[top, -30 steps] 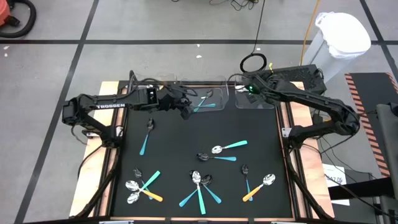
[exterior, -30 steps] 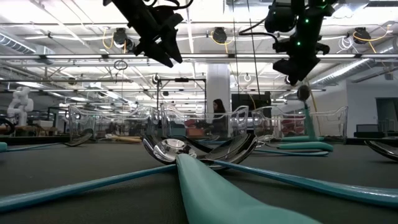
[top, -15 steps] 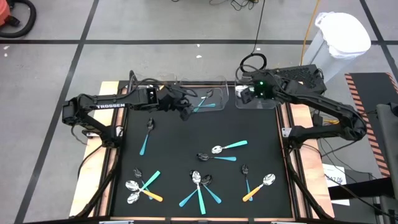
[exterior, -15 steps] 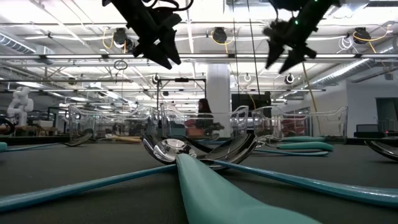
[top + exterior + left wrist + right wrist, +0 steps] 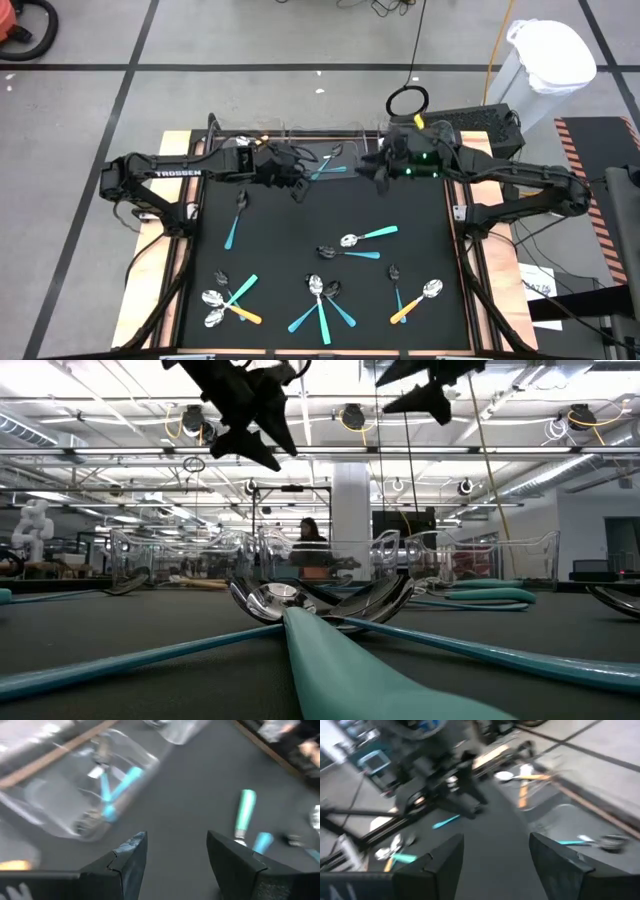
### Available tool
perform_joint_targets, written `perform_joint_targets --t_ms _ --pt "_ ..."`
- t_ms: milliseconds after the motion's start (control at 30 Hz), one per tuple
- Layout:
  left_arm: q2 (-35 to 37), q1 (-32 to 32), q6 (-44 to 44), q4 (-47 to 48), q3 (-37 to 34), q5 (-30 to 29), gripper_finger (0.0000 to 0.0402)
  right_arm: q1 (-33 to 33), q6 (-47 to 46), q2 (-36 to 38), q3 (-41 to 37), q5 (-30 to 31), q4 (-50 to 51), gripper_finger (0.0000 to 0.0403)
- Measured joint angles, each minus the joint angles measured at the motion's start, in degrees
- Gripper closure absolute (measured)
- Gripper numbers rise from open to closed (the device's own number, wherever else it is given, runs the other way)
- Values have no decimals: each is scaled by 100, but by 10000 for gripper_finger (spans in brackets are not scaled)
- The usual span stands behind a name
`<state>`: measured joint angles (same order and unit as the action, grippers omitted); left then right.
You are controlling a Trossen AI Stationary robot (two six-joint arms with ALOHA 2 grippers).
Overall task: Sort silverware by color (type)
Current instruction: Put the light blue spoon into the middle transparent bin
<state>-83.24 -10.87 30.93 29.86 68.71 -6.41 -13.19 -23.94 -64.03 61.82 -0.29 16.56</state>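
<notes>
Several small spoons with teal or orange handles lie flat on the black mat: one teal spoon, a pair, a cluster and two groups holding orange ones. My left gripper hangs open and empty over the mat, just near of a clear bin that holds teal spoons. My right gripper is open and empty above the mat, right of that bin. Both grippers hang high in the low view.
Clear plastic bins stand in a row along the mat's far edge; the right wrist view shows an orange spoon in a farther bin. Wooden borders flank the mat. The mat's middle holds two spoons.
My right gripper swung away from above the rightmost bin toward the table's left and a little nearer, turning level as it went. A teal-handled spoon that hung below it a second ago is gone from under it. My left gripper stayed beside the teal bin.
</notes>
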Motion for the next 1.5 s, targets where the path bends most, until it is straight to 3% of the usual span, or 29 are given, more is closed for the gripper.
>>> perform_joint_targets --t_ms 233,433,633,900,1200,1367,1500 --pt "0 552 831 160 0 -117 196 888 -373 -327 0 17 19 187" --pt "0 1261 1743 1111 -72 -564 196 1370 -799 -767 0 32 32 187" --pt "0 2078 3056 1887 -431 -640 197 1677 -1052 -1124 0 53 3 187" --pt "-2 2923 4234 1846 -943 -666 197 2192 -1358 -1176 0 351 119 187" --pt "-2 3515 4979 1712 -1099 -575 197 2711 -2203 -1176 0 1419 2210 187" --pt "-33 3746 4910 1572 -1099 -608 197 3033 -2900 -1218 0 1547 3614 187" --pt "-81 3860 4380 1238 -1099 -870 197 3255 -2416 -1305 -9 1583 4006 187"
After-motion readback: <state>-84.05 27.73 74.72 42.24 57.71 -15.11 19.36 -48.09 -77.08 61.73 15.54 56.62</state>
